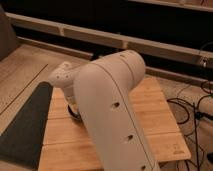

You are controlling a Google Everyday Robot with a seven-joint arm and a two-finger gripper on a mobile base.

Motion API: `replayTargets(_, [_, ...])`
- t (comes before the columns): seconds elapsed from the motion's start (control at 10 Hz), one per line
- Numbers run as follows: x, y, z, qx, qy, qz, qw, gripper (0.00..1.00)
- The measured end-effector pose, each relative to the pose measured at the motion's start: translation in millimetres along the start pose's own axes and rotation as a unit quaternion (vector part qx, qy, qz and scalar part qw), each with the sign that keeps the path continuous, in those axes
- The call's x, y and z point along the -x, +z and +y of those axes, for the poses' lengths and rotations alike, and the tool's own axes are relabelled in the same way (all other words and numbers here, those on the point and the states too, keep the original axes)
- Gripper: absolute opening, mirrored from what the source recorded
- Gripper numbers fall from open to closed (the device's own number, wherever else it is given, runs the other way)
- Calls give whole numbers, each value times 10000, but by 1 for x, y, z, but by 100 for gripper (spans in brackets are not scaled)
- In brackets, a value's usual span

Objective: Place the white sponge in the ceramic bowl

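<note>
Warm, dim light. Light wood slat table [160,117] sat mid-room. Dark mat [25,125] lay along its left edge. Beige floor [20,70] showed beyond, at left. Dark back wall w/ pale horiz. rails [100,37]. Black cables [192,107] trailed on the floor at right. Gripper was hidden behind the white arm [115,115], over the table.

Our arm [112,110] is a fat, smooth, off-white tube with rounded ends. Three small dark recessed holes run in a line down its side. A smaller rounded white segment [64,80] bears a cluster of tiny dark dots. Our gripper sits under the arm, hidden; only a dark part [75,114] shows beneath.
</note>
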Motion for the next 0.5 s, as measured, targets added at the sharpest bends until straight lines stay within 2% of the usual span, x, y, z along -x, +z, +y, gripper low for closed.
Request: replayTargets(0.5, [0,0,0,2,1,3,10000,58])
